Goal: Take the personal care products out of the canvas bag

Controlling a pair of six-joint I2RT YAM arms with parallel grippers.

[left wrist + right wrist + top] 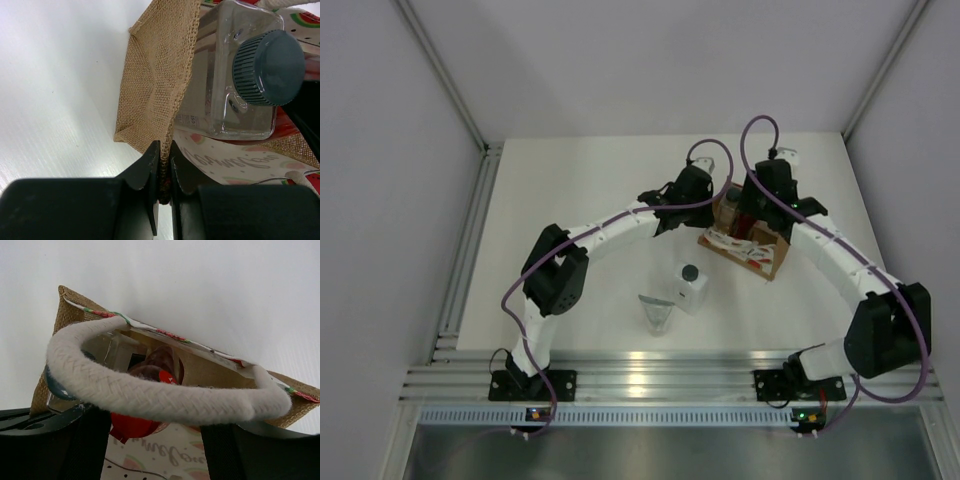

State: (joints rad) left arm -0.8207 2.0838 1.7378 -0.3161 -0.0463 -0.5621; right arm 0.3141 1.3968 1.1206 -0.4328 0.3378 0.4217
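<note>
1. My left gripper [164, 172] has its jaws clenched on the woven edge of the canvas bag [155, 75].
2. My right gripper [155, 435] has its jaws released, either side of the red bottle [132, 425] inside the bag, behind the white handle [150, 390].
3. The clear bottle [225, 90] is in the bag too.
4. The white bottle [690, 288] and the grey pouch [658, 315] are on the surface [570, 200], outside the bag.

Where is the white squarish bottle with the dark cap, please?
In the top view the white bottle sits centrally, between the grey pouch and the tan canvas bag.
</note>
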